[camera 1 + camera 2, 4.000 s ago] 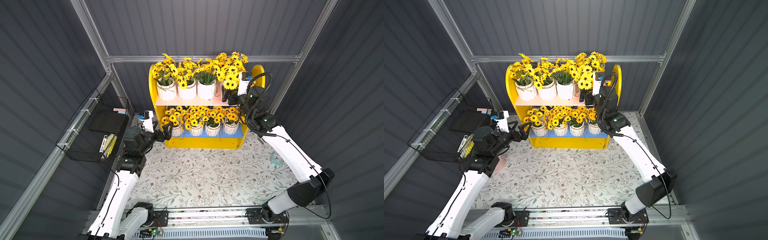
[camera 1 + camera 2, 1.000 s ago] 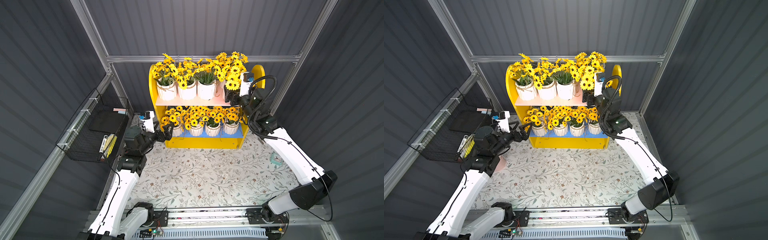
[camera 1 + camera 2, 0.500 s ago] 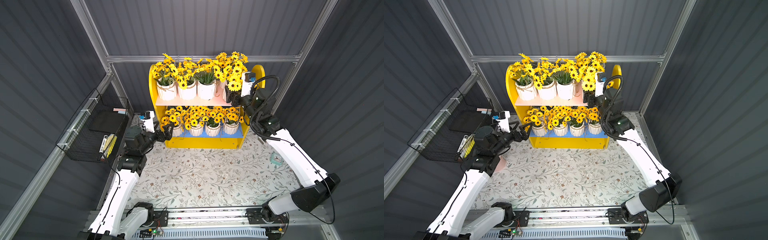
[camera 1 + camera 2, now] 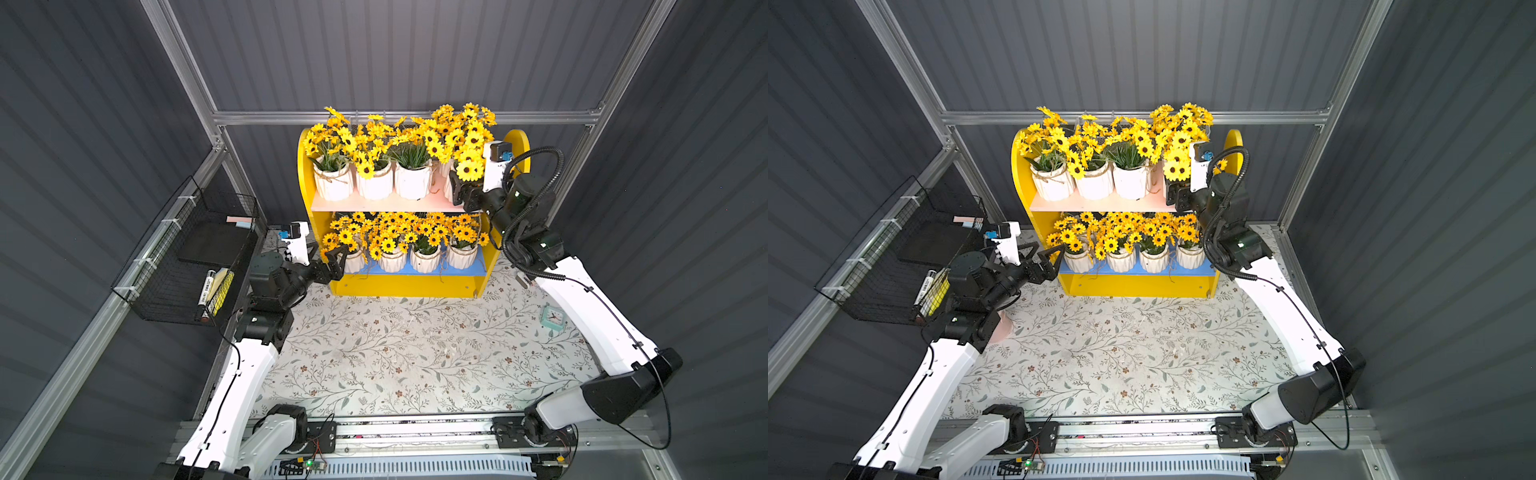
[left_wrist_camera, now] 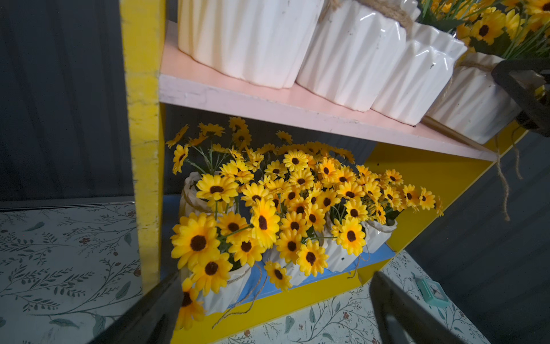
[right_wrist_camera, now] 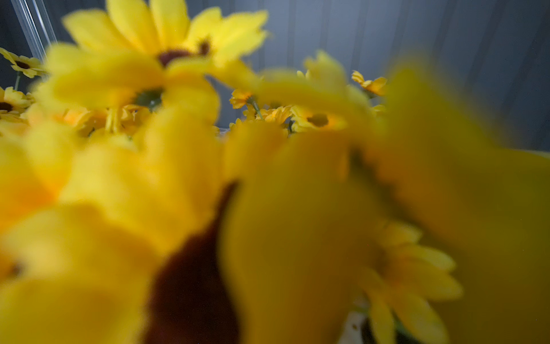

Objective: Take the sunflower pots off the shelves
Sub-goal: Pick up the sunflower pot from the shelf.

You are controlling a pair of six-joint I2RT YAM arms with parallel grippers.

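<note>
at least ten sunflower pots (image 4: 411, 183) sit on the shelves (image 4: 415, 286), at least five on the pink upper board (image 4: 374, 204) and at least five on the blue lower board (image 4: 419, 271); none stands on the flowered table cover (image 4: 415, 353). we see the right pincer (image 4: 457, 190) up at the right end of the upper row, close in against the upper end pot (image 5: 468, 98), under that pot's blooms. in the left wrist view one of its black fingers (image 5: 510, 93) lies against that pot's side, but the other finger is hidden, so we cannot tell whether the jaws pinch the pot or only stand around it. the right wrist view is filled with blurred yellow petals. the left pincer (image 4: 331, 254) hangs low at the left end of the lower board with its fingers spread wide. the lower end pot (image 5: 223, 293) sits just ahead of the gap between them, a low bloom hanging at one fingertip
</note>
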